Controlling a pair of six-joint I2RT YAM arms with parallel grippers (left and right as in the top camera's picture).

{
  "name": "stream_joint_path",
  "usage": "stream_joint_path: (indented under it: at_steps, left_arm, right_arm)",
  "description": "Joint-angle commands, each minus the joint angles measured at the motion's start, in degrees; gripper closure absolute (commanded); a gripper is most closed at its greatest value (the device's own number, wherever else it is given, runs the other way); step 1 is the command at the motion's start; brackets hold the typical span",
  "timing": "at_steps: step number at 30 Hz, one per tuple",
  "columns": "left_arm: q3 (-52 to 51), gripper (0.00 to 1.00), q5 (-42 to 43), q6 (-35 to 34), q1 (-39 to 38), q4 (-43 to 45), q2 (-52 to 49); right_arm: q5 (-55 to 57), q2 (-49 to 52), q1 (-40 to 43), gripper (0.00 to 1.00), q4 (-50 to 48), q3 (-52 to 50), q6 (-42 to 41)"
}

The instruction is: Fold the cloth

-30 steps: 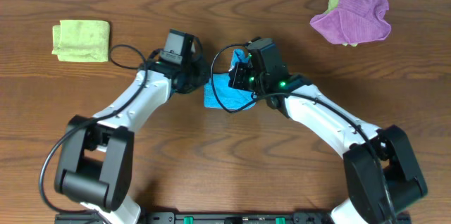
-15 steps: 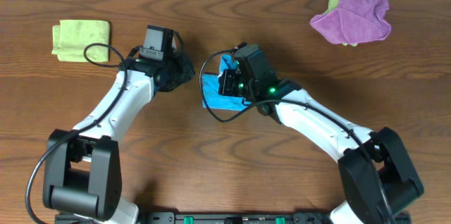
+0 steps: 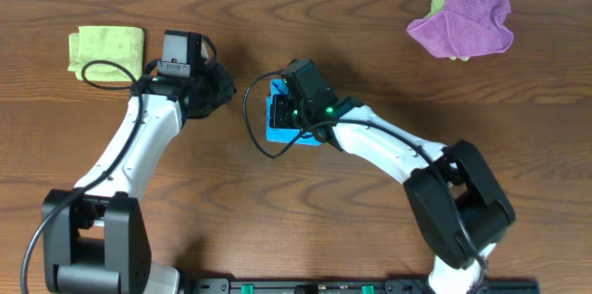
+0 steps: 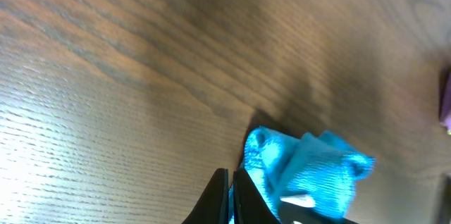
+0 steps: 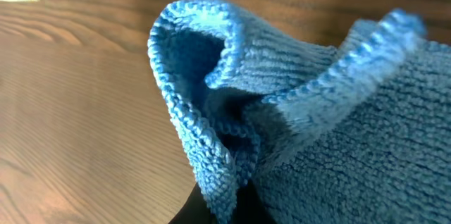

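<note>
**Desk:** Where is the cloth?

**Operator:** The blue cloth (image 3: 276, 126) is right at my right gripper (image 3: 285, 107). From the right wrist I see it bunched. One hemmed edge stands up in a curled fold just above the dark gripper at the bottom of the view, and the rest spreads off to the right. From overhead it is a small rumpled patch, partly hidden under that wrist.

**Desk:** Is the right one holding it?

**Operator:** Yes, it is clamped on that raised fold, and the fabric is drawn in tight where it meets the gripper.

**Desk:** And the left?

**Operator:** My left gripper (image 4: 227, 180) is off the cloth, to the left of the right gripper with bare wood between them. Its fingers are pressed together with only a hairline gap and nothing in them. From its wrist camera the blue cloth lies just ahead of the tips and a little to the right, resting on the table (image 3: 370, 220).

**Desk:** Anything else around?

**Operator:** Two things. A folded yellow-green cloth (image 3: 106, 52) lies beyond the left gripper, further left and toward the far edge, not touching it. A crumpled purple cloth (image 3: 462, 21) lies well apart from the right gripper, off to its right near the far edge. A yellow-green scrap (image 3: 438, 2) shows at the purple cloth's upper left corner.
</note>
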State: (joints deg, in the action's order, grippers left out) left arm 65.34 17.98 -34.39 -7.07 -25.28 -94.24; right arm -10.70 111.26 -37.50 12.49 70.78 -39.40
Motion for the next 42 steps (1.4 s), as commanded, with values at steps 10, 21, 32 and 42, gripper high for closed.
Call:
stream_joint_path:
  at_steps: [10, 21, 32, 42]
  left_arm:
    - [-0.66, 0.94, -0.55, 1.18, 5.03, -0.04, 3.76]
    - [-0.66, 0.94, -0.55, 0.96, 5.68, 0.24, 4.04]
    - [-0.61, 0.27, 2.05, -0.79, 5.66, -0.37, 4.72]
    - [-0.61, 0.05, 8.07, -3.65, 5.66, -2.69, 6.29]
  right_arm:
    - [-3.41, 1.46, -2.01, 0.01, 6.51, 2.43, 2.93]
    - [-4.79, -6.01, -1.44, 0.01, 8.66, 2.71, 4.98]
    - [5.53, -19.39, 5.73, 0.01, 21.35, 2.71, 5.75]
    - [3.45, -36.48, 11.04, 0.01, 35.89, -1.40, 27.45]
